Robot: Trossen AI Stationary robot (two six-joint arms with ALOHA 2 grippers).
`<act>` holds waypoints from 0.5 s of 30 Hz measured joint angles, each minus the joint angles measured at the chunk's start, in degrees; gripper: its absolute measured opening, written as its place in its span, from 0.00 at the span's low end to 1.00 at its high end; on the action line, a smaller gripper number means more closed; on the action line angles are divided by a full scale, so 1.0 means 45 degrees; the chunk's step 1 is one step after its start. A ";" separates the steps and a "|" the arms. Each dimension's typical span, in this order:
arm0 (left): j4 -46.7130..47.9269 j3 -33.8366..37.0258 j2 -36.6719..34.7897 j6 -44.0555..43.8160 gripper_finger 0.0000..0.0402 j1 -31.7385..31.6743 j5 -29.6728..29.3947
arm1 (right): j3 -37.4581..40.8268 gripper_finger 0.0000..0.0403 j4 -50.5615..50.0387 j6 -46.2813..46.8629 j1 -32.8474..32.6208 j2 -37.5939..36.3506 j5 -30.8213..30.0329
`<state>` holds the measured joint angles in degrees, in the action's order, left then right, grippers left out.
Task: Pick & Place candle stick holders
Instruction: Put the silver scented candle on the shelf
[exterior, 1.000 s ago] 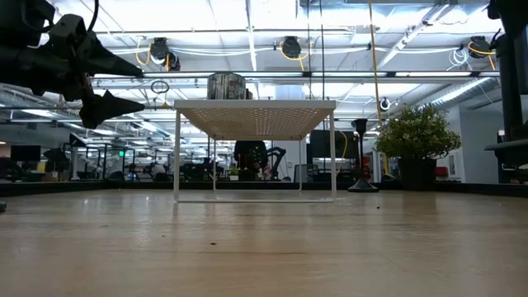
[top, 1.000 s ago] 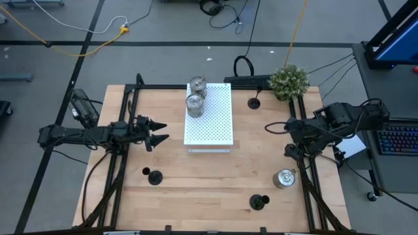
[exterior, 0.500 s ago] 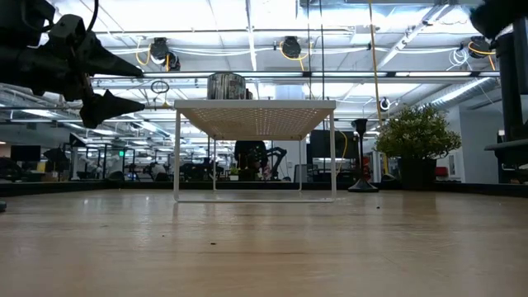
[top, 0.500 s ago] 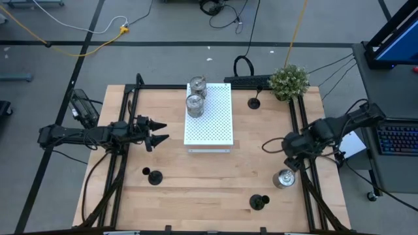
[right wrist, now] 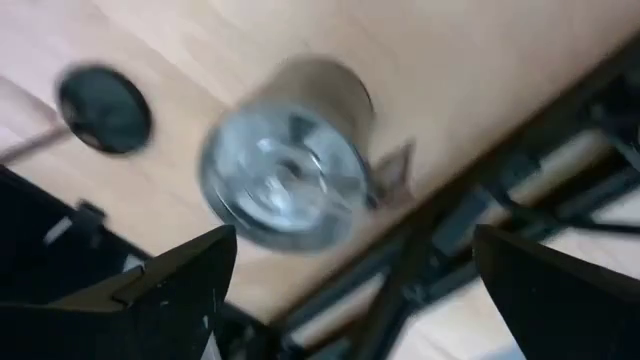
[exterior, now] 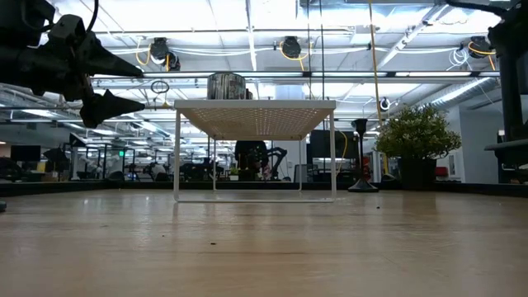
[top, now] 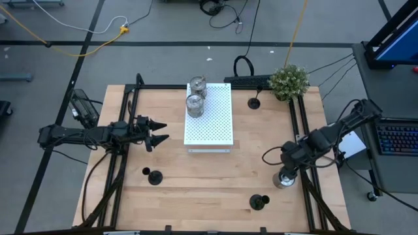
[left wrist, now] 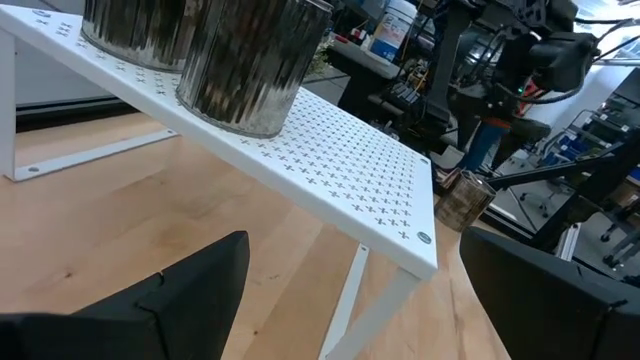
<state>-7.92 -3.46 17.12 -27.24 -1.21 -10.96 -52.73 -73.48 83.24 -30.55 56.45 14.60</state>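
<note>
R gripper hangs right over the silver holder near the table's right edge, fingers spread wide to straddle it, likely lining up a grab. L gripper waits open beside the white board, where two silver holders already sit. Black holders rest on the wood. R wrist view shows the holder's open top btwn the fingers; low view misses it entirely
</note>
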 joint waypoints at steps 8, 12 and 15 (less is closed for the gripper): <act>0.0000 0.0000 0.0003 0.0010 0.91 0.0005 0.0042 | 0.0994 0.98 0.2515 0.1267 -0.0630 0.0000 -0.0279; 0.0000 0.0000 0.0005 0.0005 0.91 0.0005 0.0043 | 0.1562 0.99 0.2999 0.1731 -0.0860 0.0005 -0.0313; 0.0000 0.0000 0.0001 0.0005 0.91 0.0005 0.0112 | 0.1676 0.99 0.2979 0.2036 -0.1023 0.0000 -0.0665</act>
<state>-7.92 -3.46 17.13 -27.22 -1.19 -10.45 -45.19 -60.07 92.40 -35.15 56.45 11.61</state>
